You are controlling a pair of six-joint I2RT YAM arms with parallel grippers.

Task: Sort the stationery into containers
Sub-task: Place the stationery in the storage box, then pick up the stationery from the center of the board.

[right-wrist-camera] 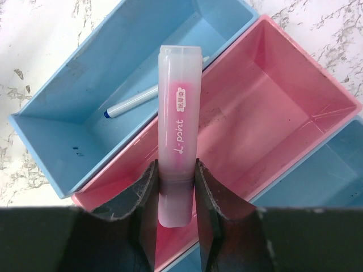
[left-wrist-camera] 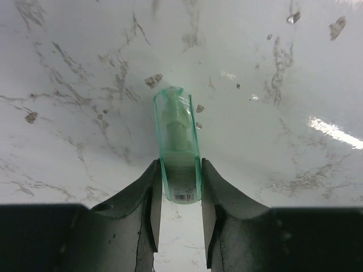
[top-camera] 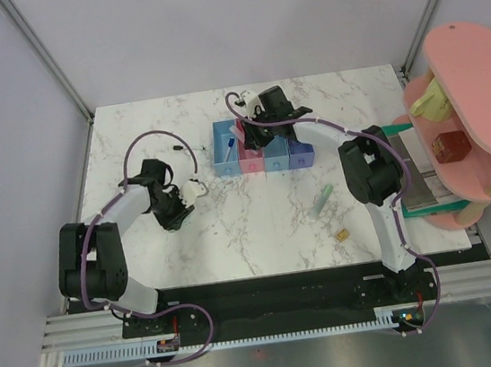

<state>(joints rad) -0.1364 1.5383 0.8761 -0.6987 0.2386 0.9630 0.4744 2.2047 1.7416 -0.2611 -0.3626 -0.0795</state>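
Clearly two sorting steps are under way at once. The right hand [right-wrist-camera: 174, 170] is clamped narrow on the lower end of a pink translucent bar [right-wrist-camera: 179, 107], which stands out over the near wall of the open pink plastic bin [right-wrist-camera: 272, 107]. Just beside that sits the light blue plastic bin [right-wrist-camera: 62, 119], with a blue-tipped white marker [right-wrist-camera: 133, 102] already lying inside. I judge this bar to be at the release stage. The next move calls only for the fingers to part while the bar is over the pink compartment, and low enough that it does not bounce into the neighbour.

Meanwhile the left hand [left-wrist-camera: 180, 170] has its fingers pressed on both sides of a clear pale green bar [left-wrist-camera: 177, 127] over the white marble table [left-wrist-camera: 283, 68], well apart from the bins. Whether the bar is off the surface I cannot tell. It needs lifting and carrying across to the row.

A second pale green bar [top-camera: 323, 198] and a small tan nub [top-camera: 343, 235] lie loose near the right arm, not yet sorted.
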